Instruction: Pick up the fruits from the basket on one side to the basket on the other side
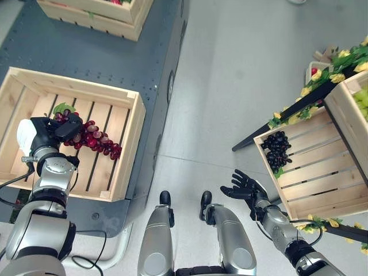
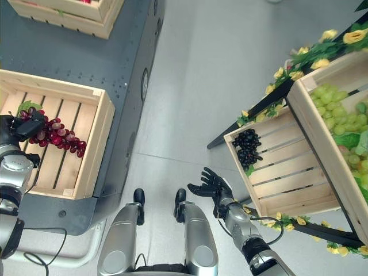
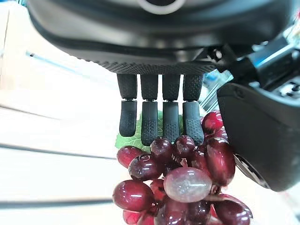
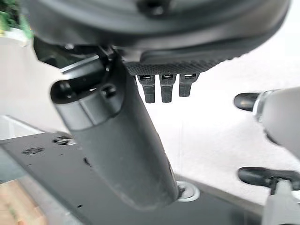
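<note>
Grey floor (image 1: 241, 69) runs through the middle of the scene. On the robot's left stands a dark blue-grey worktop (image 1: 86, 57), carrying two wooden crates.

Near crate (image 1: 123, 144) on the worktop: slatted, pale wood, open top. A second crate (image 1: 98, 14) sits farther back on the same worktop, something red inside, too little visible to name.

On the robot's right, a tilted slatted crate (image 2: 287, 172) on a dark stand (image 2: 253, 112) trimmed with green leaves and yellow flowers (image 2: 313, 54). Beside it, a further crate (image 2: 339, 115) holding green grapes (image 2: 339, 106).

Dark grape bunch (image 2: 248, 148) lies in the upper corner of the tilted right crate, touching its wall.

Red grape bunch (image 1: 92, 138) is over the near left crate, its stem end with a green leaf (image 1: 63, 107) at the left hand. The rest trails down across the slats; whether it rests on them or hangs just above is hard to judge from the head views.

Left hand (image 1: 49, 129): in the wrist view fingers (image 3: 149, 119) curl down onto the top of the red bunch with the thumb alongside, clasping it.

Right hand (image 1: 244, 187): held over the floor near the tilted crate, palm facing inward, fingers spread, holding nothing.
</note>
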`<state>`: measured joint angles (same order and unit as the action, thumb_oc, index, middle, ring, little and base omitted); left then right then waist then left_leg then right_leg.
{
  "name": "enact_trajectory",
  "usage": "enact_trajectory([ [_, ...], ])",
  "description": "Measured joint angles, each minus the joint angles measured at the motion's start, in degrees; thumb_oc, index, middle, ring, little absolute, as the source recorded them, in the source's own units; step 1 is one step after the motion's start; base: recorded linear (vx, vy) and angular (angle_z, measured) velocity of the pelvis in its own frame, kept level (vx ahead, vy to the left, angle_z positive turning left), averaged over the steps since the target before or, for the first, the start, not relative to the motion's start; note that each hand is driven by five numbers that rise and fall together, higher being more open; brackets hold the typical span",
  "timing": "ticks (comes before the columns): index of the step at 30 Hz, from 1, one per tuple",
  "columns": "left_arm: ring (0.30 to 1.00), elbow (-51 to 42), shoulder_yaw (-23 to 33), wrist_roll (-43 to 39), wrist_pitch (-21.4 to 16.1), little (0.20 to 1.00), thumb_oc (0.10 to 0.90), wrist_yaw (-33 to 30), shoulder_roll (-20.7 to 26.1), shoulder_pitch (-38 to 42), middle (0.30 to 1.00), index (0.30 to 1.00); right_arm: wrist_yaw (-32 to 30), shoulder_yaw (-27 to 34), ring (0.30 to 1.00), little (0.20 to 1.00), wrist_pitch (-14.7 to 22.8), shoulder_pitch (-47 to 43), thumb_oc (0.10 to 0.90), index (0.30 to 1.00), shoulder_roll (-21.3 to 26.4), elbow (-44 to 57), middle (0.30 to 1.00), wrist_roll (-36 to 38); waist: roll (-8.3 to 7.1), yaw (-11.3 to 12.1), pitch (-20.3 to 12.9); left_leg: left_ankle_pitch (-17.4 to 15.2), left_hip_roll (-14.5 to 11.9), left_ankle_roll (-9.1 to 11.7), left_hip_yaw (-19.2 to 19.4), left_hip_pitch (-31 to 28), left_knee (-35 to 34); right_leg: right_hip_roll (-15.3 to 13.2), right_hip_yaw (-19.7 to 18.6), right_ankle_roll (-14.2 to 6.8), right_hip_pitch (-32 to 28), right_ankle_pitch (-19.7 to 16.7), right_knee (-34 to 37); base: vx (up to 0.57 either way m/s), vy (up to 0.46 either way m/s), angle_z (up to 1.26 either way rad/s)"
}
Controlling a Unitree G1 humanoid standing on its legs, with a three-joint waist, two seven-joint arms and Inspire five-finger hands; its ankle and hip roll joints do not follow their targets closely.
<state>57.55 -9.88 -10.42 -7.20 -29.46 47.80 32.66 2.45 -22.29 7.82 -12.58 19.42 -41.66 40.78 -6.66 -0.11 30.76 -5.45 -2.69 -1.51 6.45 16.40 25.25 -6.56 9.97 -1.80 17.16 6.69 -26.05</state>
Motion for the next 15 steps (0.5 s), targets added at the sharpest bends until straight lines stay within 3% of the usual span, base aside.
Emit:
enact_trajectory([
  [3, 0.3, -4.82, 0.4, 1.91, -1.8, 0.3, 0.4, -1.6, 0.0, -3.5, 0.3, 0.3, -0.02, 2.06, 0.9, 0.9, -0.22, 2.02, 0.8, 0.9, 0.0, 1.25, 0.9, -0.15, 1.2, 1.29, -0.16, 0.15, 0.18, 0.17, 0.06, -2.22, -1.86, -0.19, 0.25, -0.04, -1.81, 0.04, 0.68, 0.08, -0.032, -0.01],
  [8, 0.3, -9.99, 1.68, 5.09, -2.5, 0.3, 0.4, -2.5, -0.29, -8.53, 0.3, 0.3, -0.04, 3.7, 0.9, 0.9, -1.25, 4.08, 0.8, 0.9, -0.09, 1.42, 0.9, -2.14, 3.82, 1.41, -0.66, 1.25, 0.81, 0.83, -1.23, -6.87, -6.04, -0.13, 1.27, 0.15, -6.2, 0.37, 3.47, 0.07, -0.034, 0.07],
  [15, 0.3, -16.55, 3.07, 10.86, -7.2, 0.3, 0.4, -6.43, -0.3, -10.7, 0.3, 0.3, -0.04, 4.19, 0.9, 0.9, -1.33, 5.15, 0.8, 0.9, -0.02, 2.04, 0.9, -2.39, 4.93, 2.6, -1.56, 2.66, 0.83, 1.68, -1.6, -11.78, -11.08, 0.95, 2.02, -0.16, -10.78, 0.13, 7.41, 0.04, -0.057, 0.04],
])
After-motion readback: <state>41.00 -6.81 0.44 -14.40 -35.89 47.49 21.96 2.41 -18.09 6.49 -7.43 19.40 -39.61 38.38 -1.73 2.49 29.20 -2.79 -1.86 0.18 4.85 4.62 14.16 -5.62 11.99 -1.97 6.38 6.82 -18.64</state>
